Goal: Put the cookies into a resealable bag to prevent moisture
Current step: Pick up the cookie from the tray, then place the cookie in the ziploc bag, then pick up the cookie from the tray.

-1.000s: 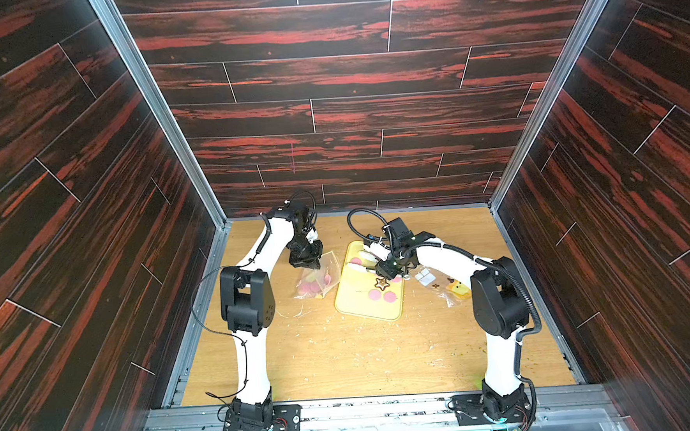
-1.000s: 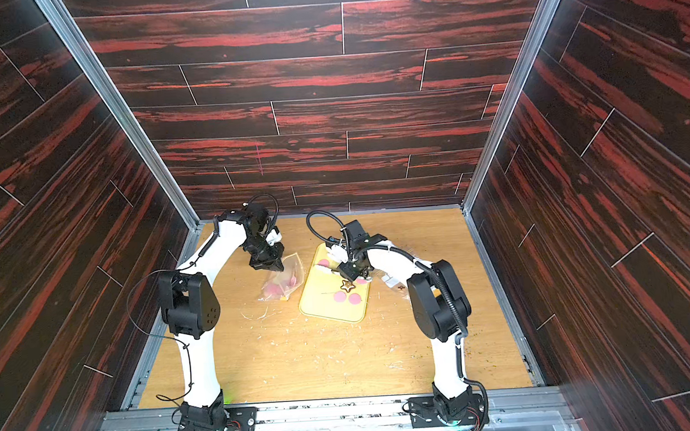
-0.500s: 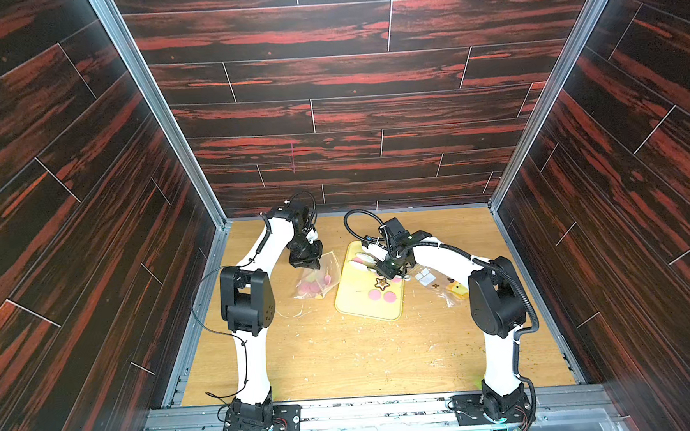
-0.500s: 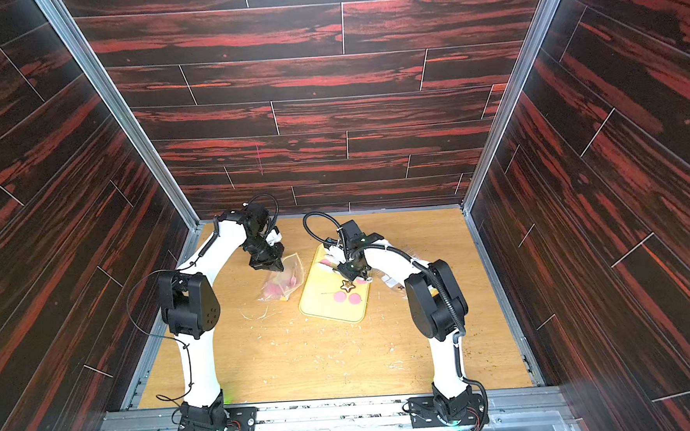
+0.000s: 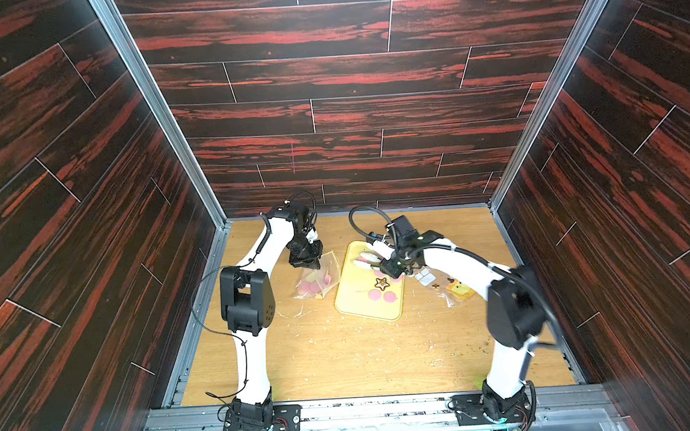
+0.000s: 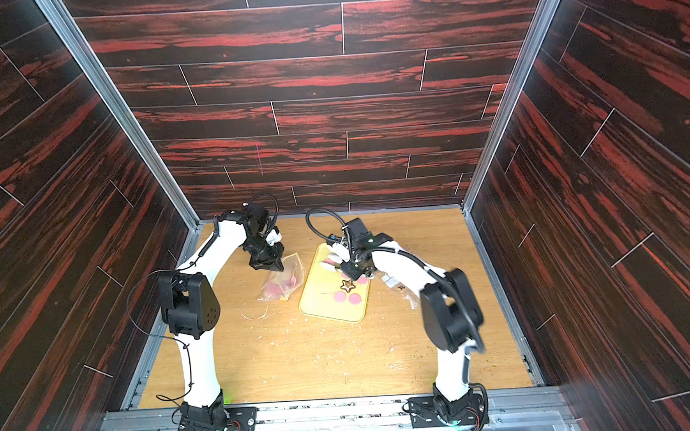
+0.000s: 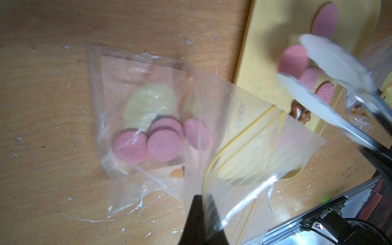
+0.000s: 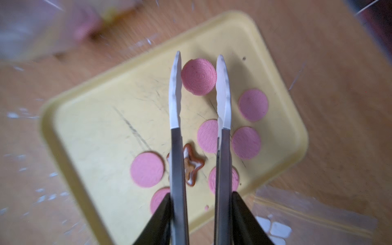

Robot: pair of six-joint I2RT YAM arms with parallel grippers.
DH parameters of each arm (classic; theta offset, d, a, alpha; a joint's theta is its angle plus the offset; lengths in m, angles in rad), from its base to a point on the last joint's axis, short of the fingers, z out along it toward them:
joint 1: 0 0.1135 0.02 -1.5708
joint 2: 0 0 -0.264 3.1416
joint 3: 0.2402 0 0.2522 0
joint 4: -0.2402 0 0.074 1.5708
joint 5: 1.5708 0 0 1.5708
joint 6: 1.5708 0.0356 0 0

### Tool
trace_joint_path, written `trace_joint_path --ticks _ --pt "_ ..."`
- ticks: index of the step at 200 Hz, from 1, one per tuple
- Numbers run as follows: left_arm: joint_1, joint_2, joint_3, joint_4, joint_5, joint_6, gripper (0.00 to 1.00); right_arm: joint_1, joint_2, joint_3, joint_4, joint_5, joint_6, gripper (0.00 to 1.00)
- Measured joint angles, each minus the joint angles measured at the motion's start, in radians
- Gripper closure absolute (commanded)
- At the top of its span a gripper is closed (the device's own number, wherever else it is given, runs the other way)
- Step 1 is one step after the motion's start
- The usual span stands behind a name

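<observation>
- Dark, red-streaked plank walls box in a pale wooden tabletop.
- Pink cookies and the star cookie lie flat on a yellow tray, whose long axis runs from far to near.
- A gripped cookie sits between the white tips of the tongs, which point at the tray's far left corner.
- The right gripper squeezes the tongs' metal arms.
- The left gripper pinches the resealable bag. Its mouth is raised toward the tray, and bagged cookies lie inside.
- Since a second ago the tongs have narrowed; the bag has stayed put.
</observation>
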Motion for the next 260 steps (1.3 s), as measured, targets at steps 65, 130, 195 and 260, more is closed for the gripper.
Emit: trace_joint_path --ticks 65,130,195,260 --pt "0.0 0.0 0.014 -0.002 0.0 0.0 1.0 0.1 -0.103 0.016 0.039 -0.126 0.032 0.56" --pt "0.0 0.0 0.014 -0.007 0.0 0.001 1.0 0.124 -0.051 0.048 0.038 -0.156 0.042 0.44" --pt "0.004 0.0 0.014 -0.008 0.0 0.002 1.0 0.022 -0.251 -0.194 0.041 -0.106 0.059 0.45" --pt "0.006 0.0 0.014 -0.006 0.0 0.004 1.0 0.031 -0.437 -0.441 -0.117 -0.06 0.135 0.48"
